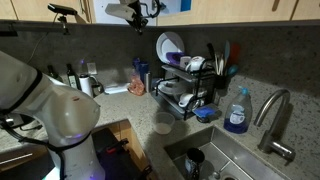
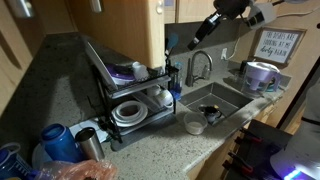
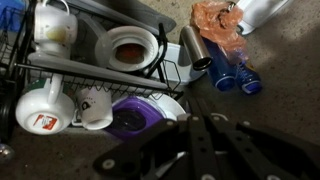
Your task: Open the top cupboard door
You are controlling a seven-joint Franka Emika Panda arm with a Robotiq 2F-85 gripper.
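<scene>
The wooden top cupboard doors (image 1: 105,8) run along the top edge above the counter. In an exterior view one door shows as a large wooden panel (image 2: 120,35). My gripper (image 1: 133,14) is raised to the lower edge of the cupboards, in front of the doors, and it reaches toward the wooden panel's right edge (image 2: 190,42). In the wrist view the dark fingers (image 3: 200,122) lie close together with nothing between them, above the dish rack (image 3: 20,75). I cannot tell whether the fingers touch the door.
A black dish rack (image 1: 190,95) with plates, bowls and mugs stands on the counter under the gripper. A sink (image 1: 235,160), a faucet (image 1: 272,108) and a blue soap bottle (image 1: 237,112) are beside it. Bottles and cups (image 2: 60,145) stand at the counter's end.
</scene>
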